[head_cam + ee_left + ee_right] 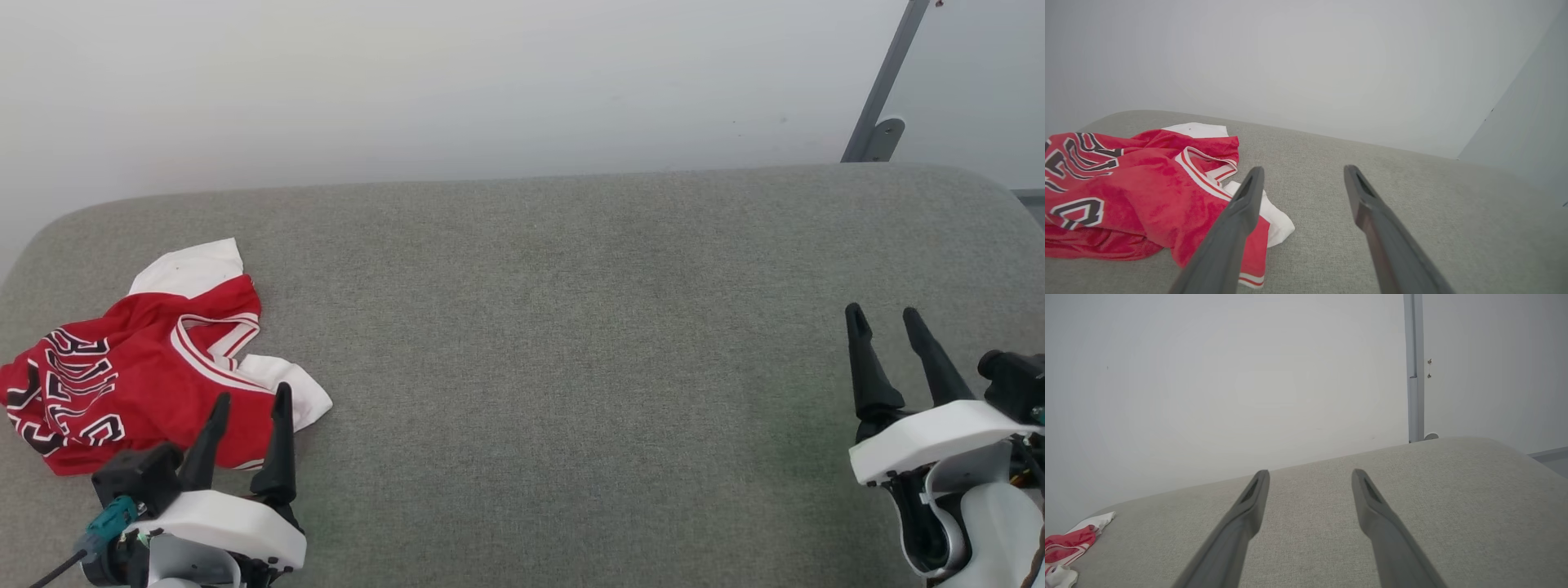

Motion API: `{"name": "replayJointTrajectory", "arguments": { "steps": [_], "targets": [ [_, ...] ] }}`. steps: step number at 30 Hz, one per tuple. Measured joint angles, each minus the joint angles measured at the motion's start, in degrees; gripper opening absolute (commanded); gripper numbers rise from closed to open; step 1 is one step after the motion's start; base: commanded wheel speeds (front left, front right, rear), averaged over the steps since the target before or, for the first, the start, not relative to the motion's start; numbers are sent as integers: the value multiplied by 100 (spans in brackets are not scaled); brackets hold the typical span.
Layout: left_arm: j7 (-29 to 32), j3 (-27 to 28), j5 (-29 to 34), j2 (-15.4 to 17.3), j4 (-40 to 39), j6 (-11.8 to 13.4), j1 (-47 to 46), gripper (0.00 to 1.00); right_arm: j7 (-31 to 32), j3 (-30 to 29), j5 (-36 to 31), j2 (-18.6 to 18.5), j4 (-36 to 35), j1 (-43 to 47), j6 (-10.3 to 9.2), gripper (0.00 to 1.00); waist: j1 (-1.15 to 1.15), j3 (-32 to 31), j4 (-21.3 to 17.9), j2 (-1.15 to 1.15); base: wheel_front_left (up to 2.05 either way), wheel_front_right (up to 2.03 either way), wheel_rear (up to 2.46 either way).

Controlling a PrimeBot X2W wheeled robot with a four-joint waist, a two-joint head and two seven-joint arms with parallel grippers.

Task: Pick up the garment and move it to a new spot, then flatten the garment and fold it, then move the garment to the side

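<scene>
The garment [139, 367] is a red jersey with white sleeves, striped neck trim and black lettering. It lies crumpled at the left end of the grey fabric surface [555, 327]. My left gripper [251, 394] hovers open at the garment's near right edge, nothing between its fingers. In the left wrist view the garment [1126, 192] spreads to the left, and the left gripper [1302, 170] has one finger over its white sleeve. My right gripper [883, 310] stands open at the far right above bare fabric. The right wrist view shows the right gripper [1310, 473] open and the garment [1069, 547] far off at lower left.
A pale wall [490, 82] rises directly behind the padded surface. A grey metal post with a bracket [882, 106] stands at the back right corner. The surface has rounded corners and stretches wide between the two grippers.
</scene>
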Motion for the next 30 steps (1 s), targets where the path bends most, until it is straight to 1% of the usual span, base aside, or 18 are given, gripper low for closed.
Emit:
{"name": "replayJointTrajectory", "arguments": {
  "steps": [4, 10, 18, 24, 30],
  "targets": [
    [-49, -21, 182, 51, 44, -26, 3, 100, -56, 7, -68, -43, 29, -37, 0, 100, 0, -2, 1, 0, 0, 0, 0],
    [-126, -68, 343, 56, 88, -55, 5, 100, -126, 53, -238, -81, 113, -76, 0, 100, 0, 0, 19, 0, 0, 0, 0],
    [-210, -133, 537, 62, 241, -75, -1, 100, -222, 30, -308, -111, 176, -130, 0, 100, 0, -5, 103, 0, 0, 0, 0],
    [-300, -116, 592, 14, 492, -83, -18, 100, -303, 101, -342, -152, 212, -132, 0, 100, 0, -40, 325, 0, 0, 0, 0],
    [-357, 104, 781, -51, 535, -83, -10, 100, -368, 339, -415, -145, 269, -128, 0, 100, 0, -63, 728, 0, 0, 0, 0]
  ]
}}
